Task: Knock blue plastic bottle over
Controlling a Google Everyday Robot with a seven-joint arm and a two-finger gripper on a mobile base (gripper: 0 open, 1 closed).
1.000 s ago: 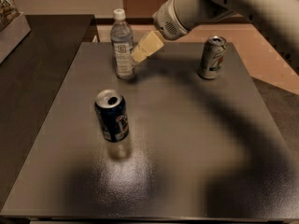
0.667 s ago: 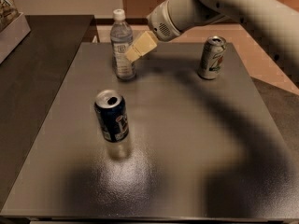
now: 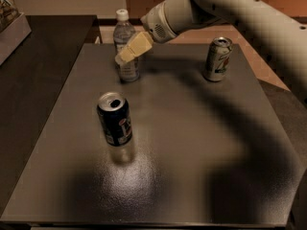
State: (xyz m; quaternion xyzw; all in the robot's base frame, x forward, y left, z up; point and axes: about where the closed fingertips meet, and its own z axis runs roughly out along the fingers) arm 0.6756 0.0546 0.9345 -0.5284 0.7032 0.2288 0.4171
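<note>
The blue plastic bottle stands upright at the far left of the dark table. It is clear and bluish with a white cap and a pale label. My gripper reaches in from the upper right. Its cream fingers lie across the front of the bottle at label height, touching or nearly touching it.
A dark blue soda can stands upright left of the table's middle. A green-and-white soda can stands at the far right. My arm spans the upper right. A light box sits off the table at the far left.
My gripper has moved left, from beside the bottle's right side to across its front. The bottle still stands upright.
</note>
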